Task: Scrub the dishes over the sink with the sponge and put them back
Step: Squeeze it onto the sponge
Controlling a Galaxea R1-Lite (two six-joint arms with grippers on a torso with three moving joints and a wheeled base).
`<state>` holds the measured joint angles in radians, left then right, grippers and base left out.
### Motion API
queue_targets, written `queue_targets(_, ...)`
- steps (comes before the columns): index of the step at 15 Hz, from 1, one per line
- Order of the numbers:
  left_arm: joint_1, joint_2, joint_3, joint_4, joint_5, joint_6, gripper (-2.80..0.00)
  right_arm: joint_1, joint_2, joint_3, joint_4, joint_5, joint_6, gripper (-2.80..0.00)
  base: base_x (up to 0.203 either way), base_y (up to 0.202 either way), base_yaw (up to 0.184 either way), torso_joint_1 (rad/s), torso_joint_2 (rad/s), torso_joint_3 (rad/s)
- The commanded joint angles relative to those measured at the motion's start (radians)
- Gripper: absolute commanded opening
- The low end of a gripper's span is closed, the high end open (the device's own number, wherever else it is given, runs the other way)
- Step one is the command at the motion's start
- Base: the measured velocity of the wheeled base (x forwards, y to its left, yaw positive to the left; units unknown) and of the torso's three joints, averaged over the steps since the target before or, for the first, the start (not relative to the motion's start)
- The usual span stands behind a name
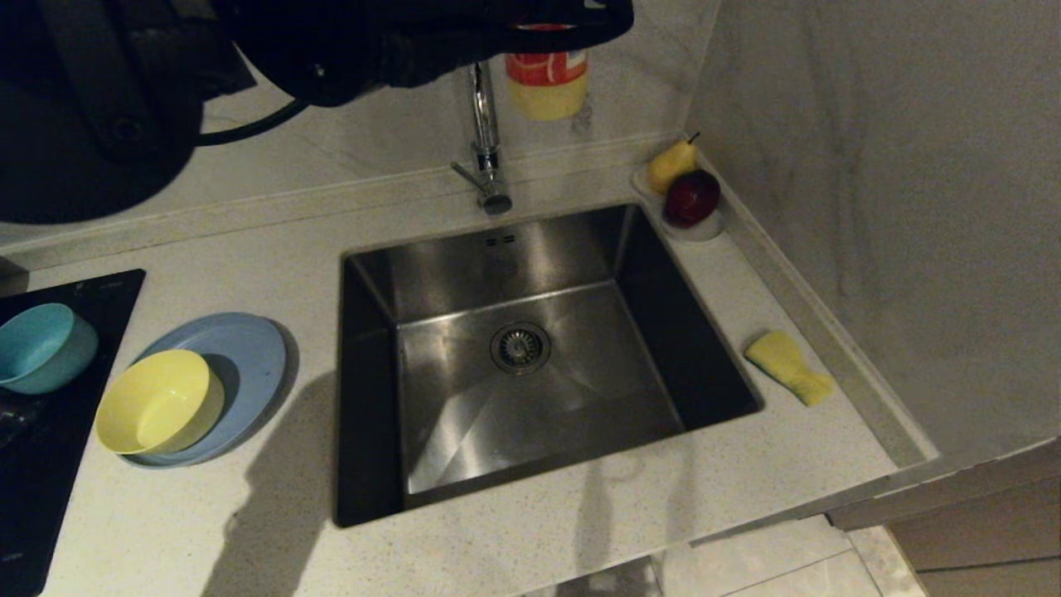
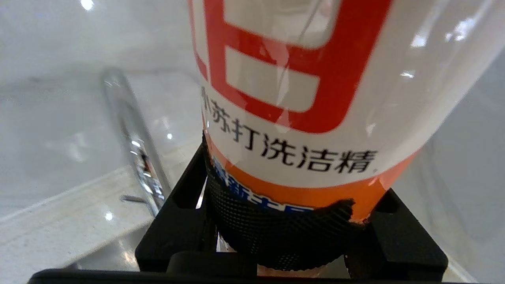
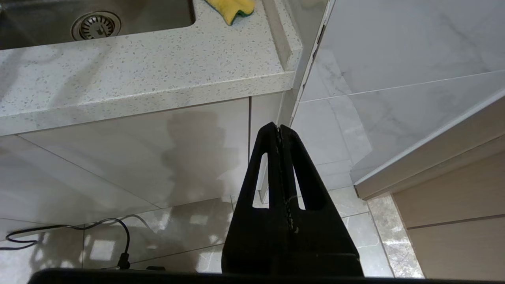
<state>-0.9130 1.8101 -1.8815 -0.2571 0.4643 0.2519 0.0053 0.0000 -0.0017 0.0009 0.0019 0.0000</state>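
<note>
A pale speckled stone counter [image 1: 580, 514] runs into a corner, with marbled grey-white walls [image 1: 895, 207] behind it and at its right edge. Below its front edge stand glossy white cabinet fronts [image 3: 130, 157] over a polished marbled tile floor [image 3: 339, 197], where a thin black cable [image 3: 79, 228] lies.

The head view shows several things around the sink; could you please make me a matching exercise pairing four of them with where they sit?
Things:
1. yellow bowl
2. teal bowl
3. sponge
4. detergent bottle

Places:
A. on the counter to the right of the sink
B. on the black cooktop
C. held in the left tool
D. on the light-blue plate

Pairs: 1-D, 2-B, 3-A, 4-C
</note>
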Motion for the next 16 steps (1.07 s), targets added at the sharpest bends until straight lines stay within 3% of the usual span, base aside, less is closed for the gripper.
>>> queue_targets(1, -0.041, 0.052, 0.0, 0.002, 0.014, 0.019, -2.8, 0.001, -0.002, 0.0, 0.001, 0.0, -0.002, -2.8, 0.0, 0.0, 0.0, 0.0, 0.0, 0.0)
queue_targets(6, -0.109, 0.167, -0.001, 0.009, 0.034, 0.124, -2.8, 0.001, -0.002, 0.0, 0.0, 0.0, 0.0, -2.8, 0.0, 0.0, 0.0, 0.0, 0.0, 0.0)
queue_targets(10, -0.112, 0.229, -0.002, 0.013, 0.033, 0.177, -2.8, 0.001, -0.002, 0.0, 0.001, 0.0, 0.0, -2.8, 0.0, 0.0, 0.0, 0.0, 0.0, 0.0)
queue_targets(16, -0.114, 0.288, -0.002, -0.002, 0.034, 0.316, -2.8, 0.001, -0.002, 0.0, 0.0, 0.0, -0.002, -2.8, 0.0, 0.0, 0.0, 0.0, 0.0, 0.0)
